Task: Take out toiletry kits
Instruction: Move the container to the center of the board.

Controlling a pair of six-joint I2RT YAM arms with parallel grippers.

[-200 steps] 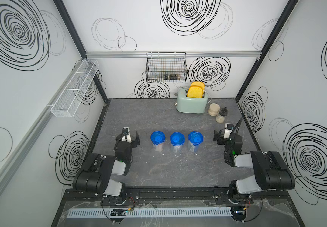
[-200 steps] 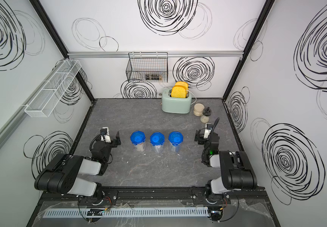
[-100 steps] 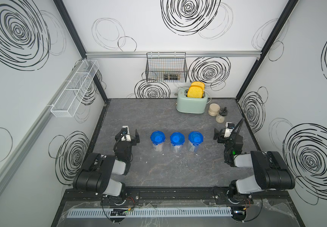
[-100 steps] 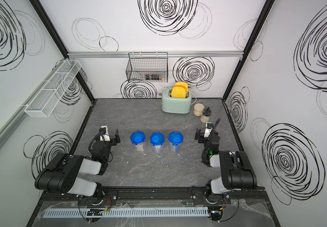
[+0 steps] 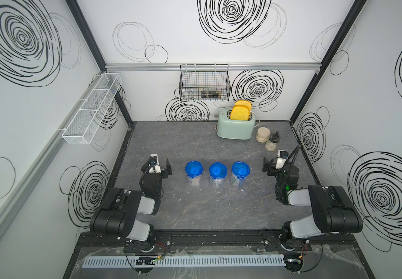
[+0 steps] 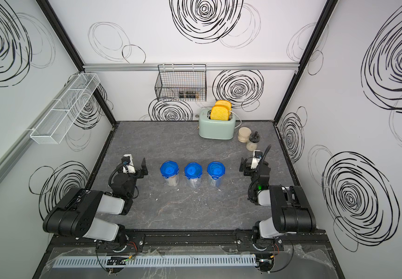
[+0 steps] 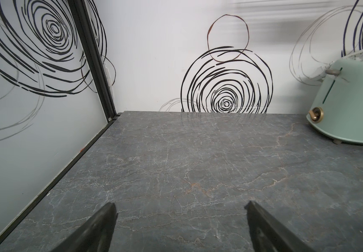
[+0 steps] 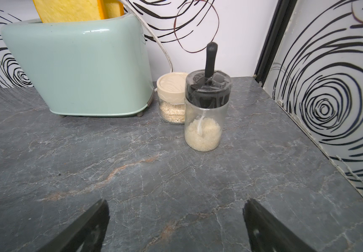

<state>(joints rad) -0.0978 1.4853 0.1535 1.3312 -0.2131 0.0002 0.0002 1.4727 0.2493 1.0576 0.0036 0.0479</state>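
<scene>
table [image 5: 195, 145]: dark grey, I see pale marble veins, rusty streaks
walls [image 5: 171, 36]: white, black scribbled spirals
jar lids [image 5: 216, 169]: bright blue
toiletry kits [image 5: 193, 181]: I make out only cream through clear jars [image 5: 238, 181]
toaster [image 5: 235, 128]: mint green
toast [image 5: 239, 113]: yellow
wire basket [image 5: 204, 84]: black
side rack [image 5: 91, 108]: white mesh
arms [image 5: 122, 212]: black, pale grey

Open tabletop [image 5: 183, 142]: bare behind the jar row toward the rear left, and in front of the row.
Obstacles: three lidded jars [image 5: 216, 175] upright in a close row, narrow gaps between; toaster [image 5: 235, 126] at rear right, two small jars [image 5: 262, 134] just beside it, ahead of the right gripper [image 8: 176, 205].
Overhead: wire basket [image 5: 204, 84] on the rear wall.
</scene>
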